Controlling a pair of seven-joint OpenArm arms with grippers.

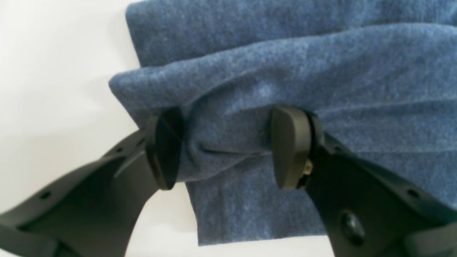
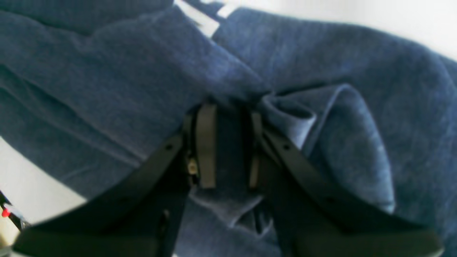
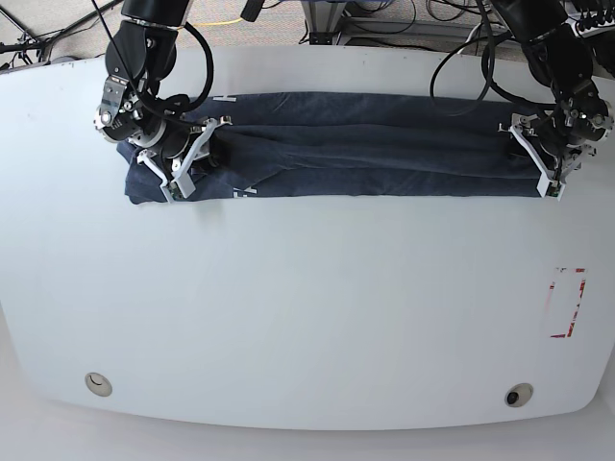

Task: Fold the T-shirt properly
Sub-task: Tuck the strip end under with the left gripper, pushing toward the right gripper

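Observation:
The dark navy T-shirt lies as a long folded band across the far half of the white table. My left gripper is at the band's right end. In the left wrist view its pads stand apart over a bunched fold of the T-shirt, and the left gripper stands fairly wide around it. My right gripper is at the band's left end. In the right wrist view the right gripper is shut on a narrow pinch of the T-shirt, with cloth heaped around the fingers.
A red-outlined rectangle is marked on the table at the right. Two round fittings sit near the front edge. Cables and a frame run behind the far edge.

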